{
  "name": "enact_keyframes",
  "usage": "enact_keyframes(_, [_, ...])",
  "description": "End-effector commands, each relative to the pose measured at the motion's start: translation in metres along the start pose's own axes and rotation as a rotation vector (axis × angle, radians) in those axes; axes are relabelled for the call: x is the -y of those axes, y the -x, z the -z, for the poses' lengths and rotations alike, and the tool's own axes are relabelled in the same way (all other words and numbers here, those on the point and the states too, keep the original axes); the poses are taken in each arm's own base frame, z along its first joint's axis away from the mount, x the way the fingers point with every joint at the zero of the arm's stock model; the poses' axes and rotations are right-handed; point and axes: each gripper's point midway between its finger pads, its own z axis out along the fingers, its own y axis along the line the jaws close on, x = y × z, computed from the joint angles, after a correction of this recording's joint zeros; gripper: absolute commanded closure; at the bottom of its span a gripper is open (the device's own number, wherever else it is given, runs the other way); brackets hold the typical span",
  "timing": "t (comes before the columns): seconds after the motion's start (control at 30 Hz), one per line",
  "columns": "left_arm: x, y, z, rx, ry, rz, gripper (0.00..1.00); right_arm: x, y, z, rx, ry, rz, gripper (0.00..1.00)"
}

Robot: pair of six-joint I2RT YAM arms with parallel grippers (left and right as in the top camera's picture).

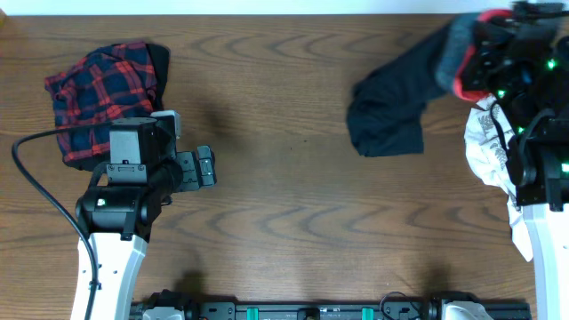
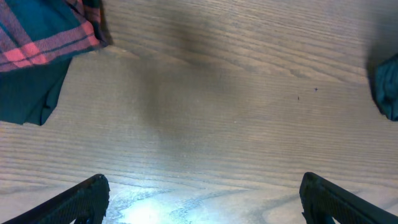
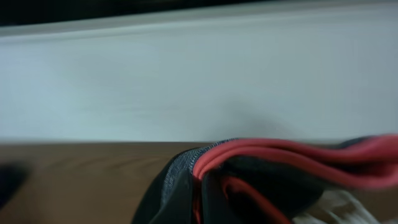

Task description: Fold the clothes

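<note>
Starting overhead: wood table (image 1: 293,222), one arm lower left, one at the right edge.
plaid piece (image 1: 89,98): crumpled heap, upper left; black cloth showing along its upper right side.
left gripper (image 1: 210,167): just right of the plaid heap, over bare wood, holding nothing.
black leggings (image 1: 387,111): upper right; legs bunched on the table, upper end stretched toward the top right corner.
waistband (image 1: 455,58): grey and coral red, right up against the right arm's head.
right gripper (image 1: 487,49): lost in the dark arm mass at top right, fingers not distinguishable.
white leaf-print top (image 1: 487,142): right edge, below the waistband, partly under the right arm.
left wrist view, fingers (image 2: 84,199): wide apart in the lower corners, only bare wood between them.
left wrist view, cloth: plaid in the upper left corner over darker fabric; dark cloth (image 2: 385,87) at the right edge, too little to identify.
right wrist view, waistband: blurred, lower centre to lower right, red edge over grey and black.
right wrist view, hand: own fingers visible at the bottom centre; closed, apparently pinching the bunched waistband.
right wrist view, rest: white top at lower right, table strip lower left, pale wall (image 3: 186,81) behind.
</note>
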Motion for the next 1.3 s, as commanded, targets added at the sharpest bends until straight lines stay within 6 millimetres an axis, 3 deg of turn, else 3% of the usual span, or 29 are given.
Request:
enact_keyframes(0.0, [0.003, 0.006, 0.004, 0.016, -0.004, 0.003, 0.02, 0.08, 0.015, 0.021, 0.091, -0.457, -0.126, 0.99])
enact_keyframes(0.27, [0.003, 0.006, 0.004, 0.017, -0.004, 0.003, 0.02, 0.073, 0.021, 0.019, 0.08, -0.408, -0.039, 0.99])
enact_keyframes(0.47, [0.003, 0.006, 0.004, 0.016, -0.004, 0.003, 0.02, 0.075, 0.054, 0.037, 0.121, -0.364, -0.048, 0.99])
enact_keyframes(0.63, [0.003, 0.006, 0.004, 0.016, -0.004, 0.003, 0.02, 0.079, 0.067, 0.051, 0.043, -0.356, -0.049, 0.99])
enact_keyframes(0.8, [0.003, 0.006, 0.004, 0.015, -0.004, 0.003, 0.02, 0.102, 0.069, 0.059, -0.065, -0.364, -0.098, 0.99])
enact_keyframes(1.1, [0.003, 0.006, 0.004, 0.015, -0.004, 0.003, 0.02, 0.152, 0.103, 0.05, -0.004, -0.383, -0.075, 0.99])
enact_keyframes(1.27, [0.003, 0.006, 0.004, 0.015, -0.004, 0.004, 0.02, 0.151, 0.113, 0.039, 0.02, -0.32, -0.074, 0.99])
